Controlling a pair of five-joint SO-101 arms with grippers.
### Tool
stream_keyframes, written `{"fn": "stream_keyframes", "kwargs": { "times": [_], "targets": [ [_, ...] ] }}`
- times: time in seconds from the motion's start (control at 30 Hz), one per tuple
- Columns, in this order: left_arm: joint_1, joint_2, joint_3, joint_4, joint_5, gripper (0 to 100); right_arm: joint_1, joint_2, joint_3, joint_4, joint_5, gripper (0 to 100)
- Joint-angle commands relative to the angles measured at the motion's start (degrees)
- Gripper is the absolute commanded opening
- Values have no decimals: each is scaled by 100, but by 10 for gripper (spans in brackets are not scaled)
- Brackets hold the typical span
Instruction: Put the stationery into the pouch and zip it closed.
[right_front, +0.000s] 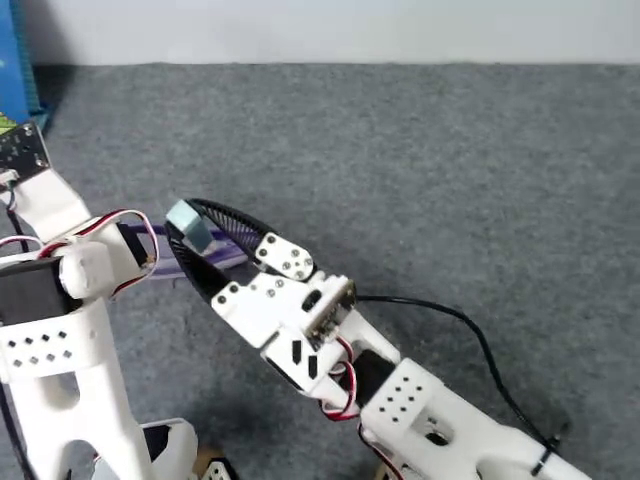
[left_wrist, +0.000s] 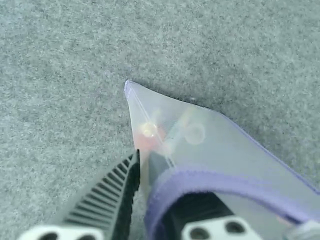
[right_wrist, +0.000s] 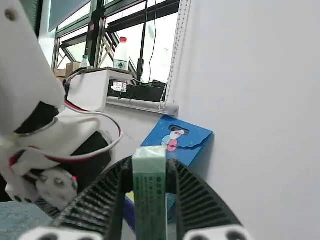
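Worktop (right_front: 450, 150), grey and fuzzy, carries your two arms, with one clear, purple-edged pouch (left_wrist: 215, 150) held up over its left side. Your left hand (left_wrist: 142, 162) is pinching the pouch's wall just beside the purple rim. Your right hand (right_front: 185, 228) is clamped on one pale green stationery block (right_wrist: 149, 200), held at the pouch close to the left hand. Pale and reddish shapes show through the clear wall, too blurred to count.
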Motion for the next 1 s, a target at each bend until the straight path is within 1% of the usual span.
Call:
{"fn": "stream_keyframes", "kwargs": {
  "times": [0.0, 0.2, 0.53, 0.63, 0.7, 0.77, 0.83, 0.9, 0.97],
  "targets": [
    [62, -220, -40, 88, 70, 11, -119, -365, 53, 312, 9, 7],
    [62, -220, -40, 88, 70, 11, -259, -497, -88, 338, 18, 7],
    [35, -229, 110, 88, 62, 11, -145, 479, -484, 295, 9, 7],
    [44, -246, 277, 88, 44, 11, -110, 514, -440, 365, 18, 9],
    [53, -255, 303, 88, 44, 11, -110, 497, -413, 629, 35, 14],
    [53, -246, 303, 88, 44, 11, -110, 382, -448, 901, 44, 58],
    [53, -255, 303, 88, 44, 11, -110, 110, -492, 1314, 44, 136],
    [53, -264, 303, 88, 44, 11, -110, -242, -615, 1859, 26, 220],
    [53, -264, 303, 88, 44, 11, -110, -602, -765, 2466, 18, 270]
  ]
}}
